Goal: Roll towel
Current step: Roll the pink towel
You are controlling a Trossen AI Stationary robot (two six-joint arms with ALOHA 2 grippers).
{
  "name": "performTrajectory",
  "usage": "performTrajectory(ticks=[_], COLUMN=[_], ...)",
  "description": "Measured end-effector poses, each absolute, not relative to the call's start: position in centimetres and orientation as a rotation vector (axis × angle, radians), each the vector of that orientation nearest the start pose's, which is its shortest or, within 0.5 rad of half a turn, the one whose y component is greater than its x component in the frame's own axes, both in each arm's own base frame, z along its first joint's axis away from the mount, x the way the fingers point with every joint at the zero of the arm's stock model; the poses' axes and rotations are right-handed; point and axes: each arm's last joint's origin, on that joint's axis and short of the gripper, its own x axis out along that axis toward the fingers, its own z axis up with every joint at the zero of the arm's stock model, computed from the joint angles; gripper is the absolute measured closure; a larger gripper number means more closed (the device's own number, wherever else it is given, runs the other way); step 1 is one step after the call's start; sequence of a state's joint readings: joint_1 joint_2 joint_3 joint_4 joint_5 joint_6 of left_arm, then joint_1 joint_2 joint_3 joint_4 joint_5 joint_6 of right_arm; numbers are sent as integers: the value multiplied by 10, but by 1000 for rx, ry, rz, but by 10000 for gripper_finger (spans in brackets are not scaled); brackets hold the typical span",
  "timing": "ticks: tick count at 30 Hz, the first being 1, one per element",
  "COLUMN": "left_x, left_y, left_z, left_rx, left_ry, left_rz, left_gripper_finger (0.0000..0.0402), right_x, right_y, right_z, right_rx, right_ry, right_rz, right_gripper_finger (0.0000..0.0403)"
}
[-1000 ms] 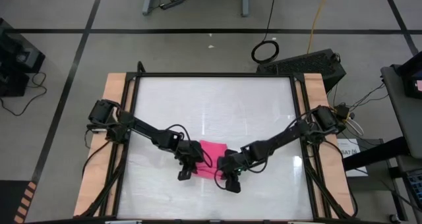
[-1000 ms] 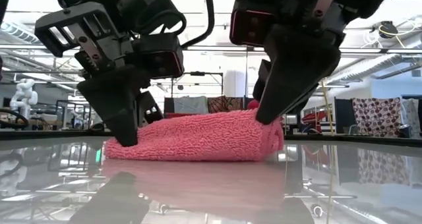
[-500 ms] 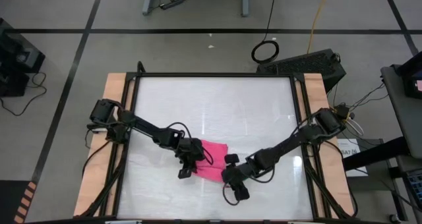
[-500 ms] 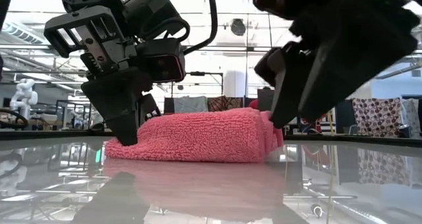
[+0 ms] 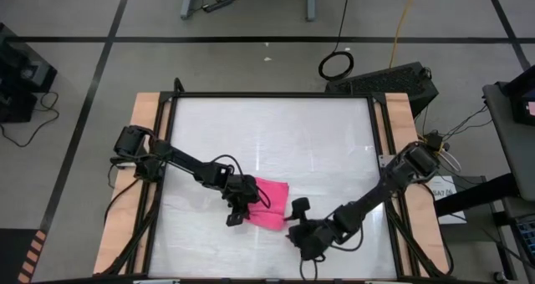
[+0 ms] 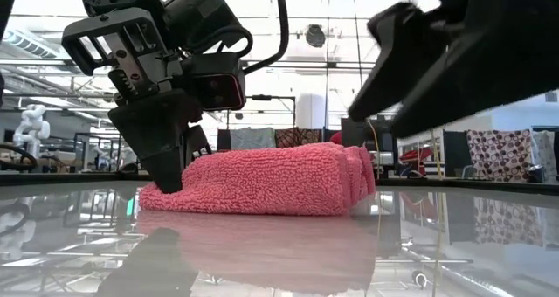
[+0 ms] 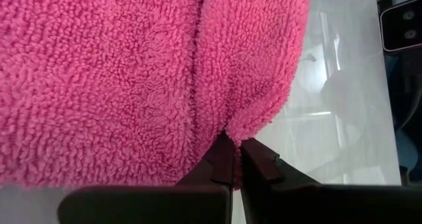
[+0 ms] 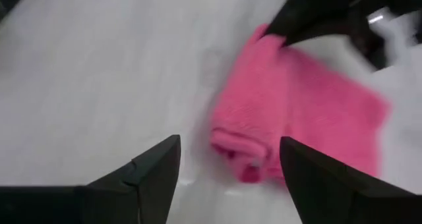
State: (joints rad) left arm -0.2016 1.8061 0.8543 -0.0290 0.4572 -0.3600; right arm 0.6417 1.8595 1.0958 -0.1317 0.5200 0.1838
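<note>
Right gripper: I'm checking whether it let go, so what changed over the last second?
The right gripper has released the towel and pulled back toward the table's near edge, its fingers now open and clear of the cloth. The left gripper stayed clamped on the towel's other end. The towel itself lies folded in the same spot on the table.

Fuzzy looped terry-cloth towel (image 6: 262,179); glossy, mirror-smooth table (image 6: 279,245)
</note>
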Motion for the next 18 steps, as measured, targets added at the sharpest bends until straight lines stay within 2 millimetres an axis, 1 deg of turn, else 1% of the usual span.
performTrajectory(ticks=[2,4,9,12,18], left_x=[316,316,316,316,316], left_y=[-78,-78,-78,-78,-78], left_z=[118,118,118,118,118], left_rx=[-447,-447,-455,-469,-478], left_ry=[1090,1090,1090,1093,1095], left_rz=[-421,-422,-422,-425,-438], left_gripper_finger=[391,391,391,391,391], right_x=[305,306,314,317,319], right_y=[213,216,218,216,212], right_z=[159,156,133,123,119], right_rx=[-362,-371,-380,-414,-456], right_ry=[723,708,723,715,697], right_rz=[5,3,16,-40,-140], right_gripper_finger=[154,154,154,154,154])
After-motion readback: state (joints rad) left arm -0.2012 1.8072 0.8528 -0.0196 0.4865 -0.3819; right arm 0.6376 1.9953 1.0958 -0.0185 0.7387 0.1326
